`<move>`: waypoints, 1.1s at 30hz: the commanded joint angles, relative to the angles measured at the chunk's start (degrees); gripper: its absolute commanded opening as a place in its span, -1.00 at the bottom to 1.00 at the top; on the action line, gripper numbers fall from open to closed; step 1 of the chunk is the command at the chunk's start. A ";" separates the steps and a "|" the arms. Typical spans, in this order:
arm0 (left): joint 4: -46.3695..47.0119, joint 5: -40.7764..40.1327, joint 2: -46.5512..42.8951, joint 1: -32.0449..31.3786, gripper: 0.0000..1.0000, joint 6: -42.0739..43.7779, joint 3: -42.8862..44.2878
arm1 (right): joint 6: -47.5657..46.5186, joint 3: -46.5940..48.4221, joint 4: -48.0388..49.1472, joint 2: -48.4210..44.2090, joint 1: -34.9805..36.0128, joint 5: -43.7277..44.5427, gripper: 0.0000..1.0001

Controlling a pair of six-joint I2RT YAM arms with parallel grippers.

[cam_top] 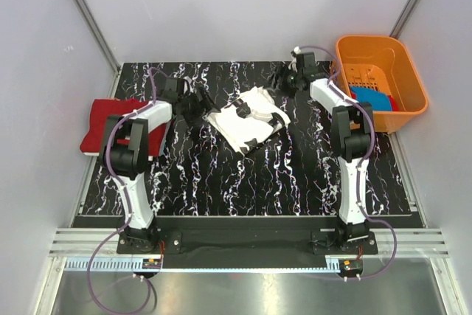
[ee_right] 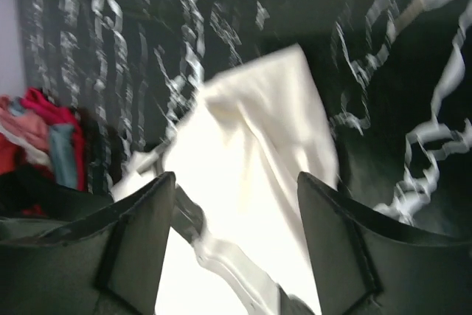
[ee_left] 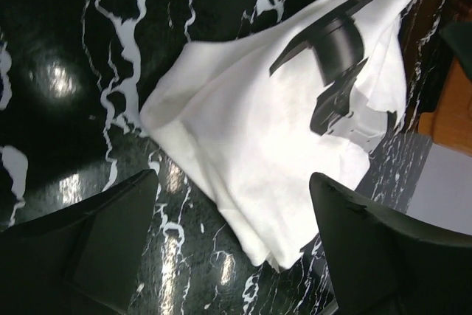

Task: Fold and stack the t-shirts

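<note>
A white t-shirt [cam_top: 247, 117] with a dark print lies folded into a small bundle at the back middle of the black marbled table. My left gripper [cam_top: 198, 103] sits at the bundle's left edge. In the left wrist view this gripper [ee_left: 234, 178] is open over the white cloth [ee_left: 280, 145], gripping nothing. My right gripper [cam_top: 286, 79] is at the bundle's far right corner. Its wrist view, blurred, shows the right gripper [ee_right: 236, 178] open above the white cloth [ee_right: 251, 153]. A red t-shirt [cam_top: 118, 123] lies folded at the table's left edge. A blue t-shirt [cam_top: 371, 98] is in the basket.
An orange plastic basket [cam_top: 346, 53] stands off the table's back right corner, with a bit of red cloth beside the blue. Grey walls enclose the table on three sides. The red cloth [ee_right: 37, 119] shows at the left of the right wrist view.
</note>
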 commanded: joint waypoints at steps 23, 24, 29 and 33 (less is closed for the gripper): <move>1.85 -1.90 -12.17 -1.78 0.58 4.21 -10.18 | -3.70 -42.73 5.04 -25.06 -1.05 -3.05 -0.87; 0.88 -1.81 -12.44 -1.87 0.58 4.56 -10.17 | -3.44 -43.96 5.12 -27.33 -0.79 -3.23 -0.94; -1.93 -3.12 -17.09 -3.09 0.57 6.59 -11.84 | -0.37 -55.38 3.54 -36.39 1.76 -2.44 -1.00; -2.99 -3.56 -19.99 -5.11 0.57 7.03 -13.25 | 0.69 -63.56 3.54 -42.36 2.21 -4.99 -0.28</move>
